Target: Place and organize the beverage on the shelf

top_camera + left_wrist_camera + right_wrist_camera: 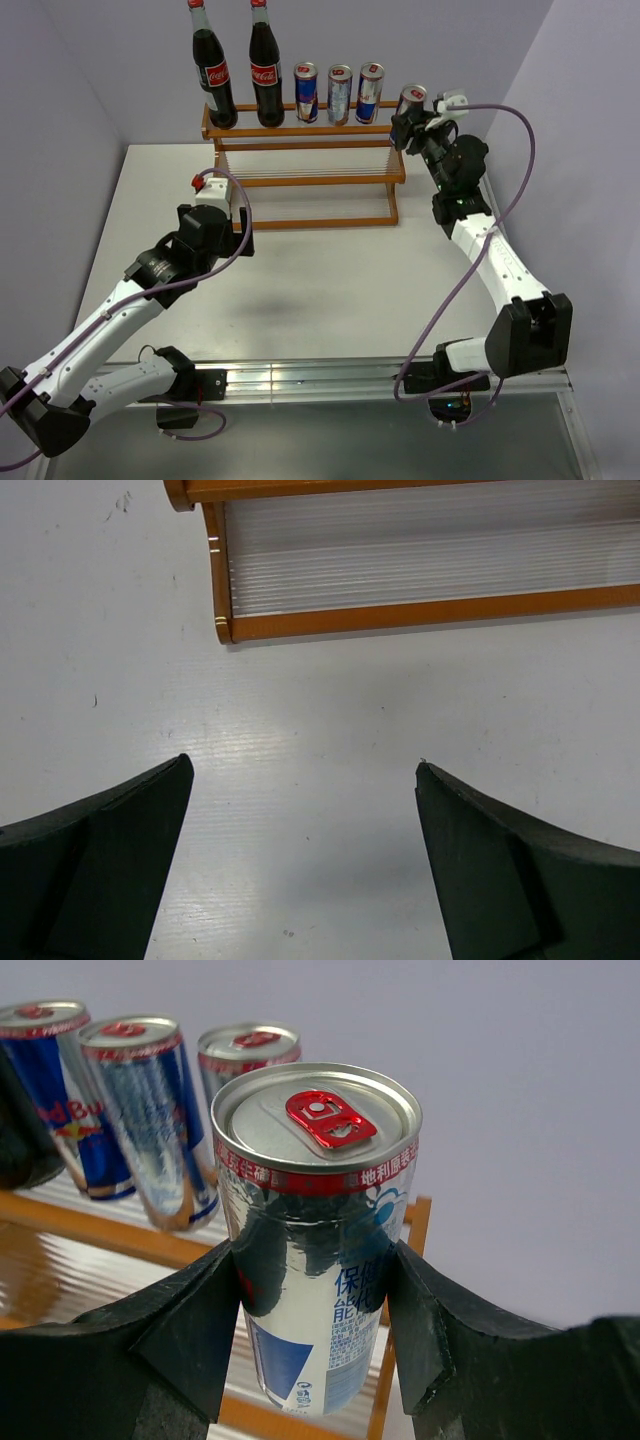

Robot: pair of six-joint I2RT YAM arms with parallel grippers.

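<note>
Placing last can (320, 1250) | right jaws clamped on its body, shelf (320, 130) top tier beneath, three cans (150, 1120) leftward | left jaws released, empty | keep can upright, release once seated flat

An overhead camera looks down the table (330, 290); both close wrist cameras share the shelf (300, 170).
</note>
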